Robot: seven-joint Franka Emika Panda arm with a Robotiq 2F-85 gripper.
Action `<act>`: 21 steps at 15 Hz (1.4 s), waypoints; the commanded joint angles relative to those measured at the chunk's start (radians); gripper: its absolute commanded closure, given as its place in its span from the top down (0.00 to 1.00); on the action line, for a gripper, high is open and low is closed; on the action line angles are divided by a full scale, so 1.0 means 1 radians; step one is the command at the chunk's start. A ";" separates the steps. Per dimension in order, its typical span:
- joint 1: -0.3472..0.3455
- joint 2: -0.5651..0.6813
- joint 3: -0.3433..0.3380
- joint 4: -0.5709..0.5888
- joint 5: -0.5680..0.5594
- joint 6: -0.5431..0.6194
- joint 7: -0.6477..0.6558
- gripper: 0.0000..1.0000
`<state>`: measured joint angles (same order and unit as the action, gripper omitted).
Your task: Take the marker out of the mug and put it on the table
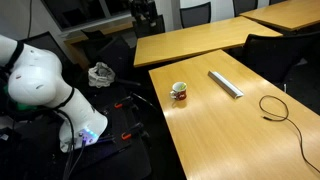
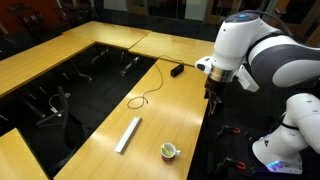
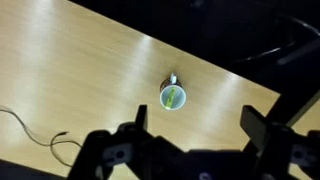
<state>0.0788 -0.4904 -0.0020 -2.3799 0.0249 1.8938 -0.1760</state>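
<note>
The white mug (image 1: 179,92) stands on the light-brown wooden table (image 1: 235,135), near its edge. It also shows in the other exterior view (image 2: 170,151) and from above in the wrist view (image 3: 174,96). The yellow marker (image 3: 175,97) lies inside the mug. My gripper (image 3: 196,122) is open and empty, held high above the table. In the wrist view the mug sits just beyond and between the two fingers. In an exterior view the gripper (image 2: 212,95) hangs above the table edge, well apart from the mug.
A long flat grey bar (image 1: 225,84) lies on the table beyond the mug, also seen in the other exterior view (image 2: 128,134). A black cable (image 1: 275,108) loops further along. More wooden tables (image 1: 200,42) and chairs stand behind.
</note>
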 commanded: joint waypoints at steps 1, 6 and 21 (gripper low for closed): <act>-0.002 0.000 0.002 0.002 0.001 -0.003 0.000 1.00; -0.003 0.019 0.013 -0.013 -0.005 0.045 0.016 1.00; 0.003 0.630 0.060 -0.080 0.089 0.752 0.166 1.00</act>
<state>0.0880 0.0327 0.0441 -2.5046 0.0654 2.5927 0.0095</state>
